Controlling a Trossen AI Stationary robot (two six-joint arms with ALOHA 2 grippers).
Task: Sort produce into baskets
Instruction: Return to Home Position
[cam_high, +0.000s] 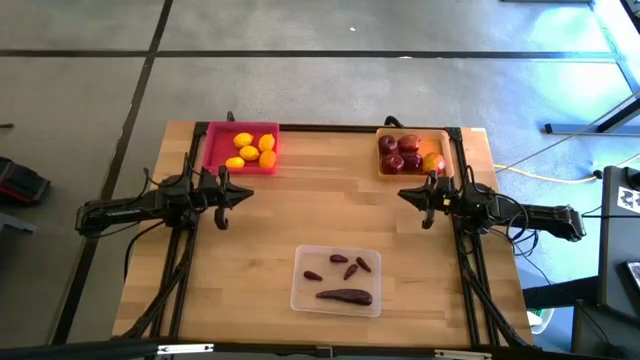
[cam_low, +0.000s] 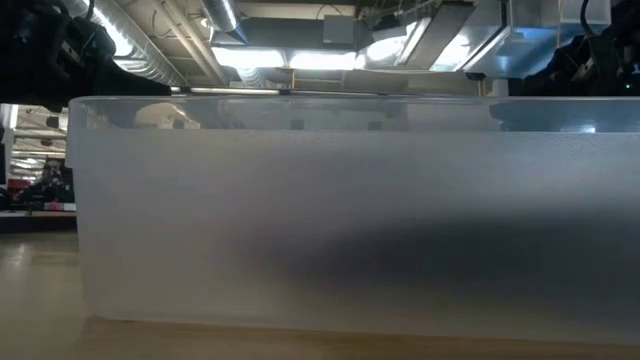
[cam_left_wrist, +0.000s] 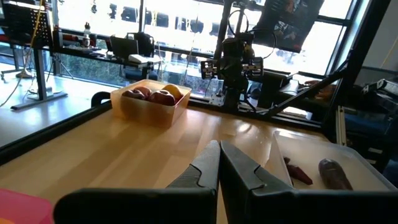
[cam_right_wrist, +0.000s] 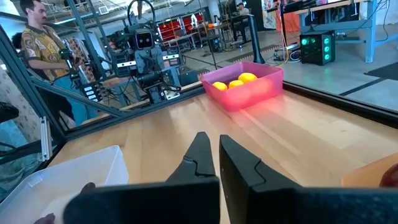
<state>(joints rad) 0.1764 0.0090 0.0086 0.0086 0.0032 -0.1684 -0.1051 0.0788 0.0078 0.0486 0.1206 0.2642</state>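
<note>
The bright pink tray (cam_high: 218, 146) stands just beyond the left gripper (cam_high: 247, 195), on its far side. It holds several yellow-orange lemons (cam_high: 250, 151), close together. The orange tray (cam_high: 413, 175) stands just beyond the right gripper (cam_high: 402, 196) and holds dark red apples (cam_high: 400, 152), one partly yellow. The clear tray (cam_high: 308, 300) lies between both grippers, on their near side and well apart from them. Inside are four small eggplants (cam_high: 340, 266) and one long eggplant (cam_high: 345, 296), dark purple, lying flat.

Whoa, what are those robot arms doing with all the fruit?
The sorting looks finished. The yellow fruits sit in the pink tray, the red fruits in the orange tray, and the purple pods in the clear tray. The left gripper and the right gripper are both shut and empty, held above the table at its two sides.
</note>
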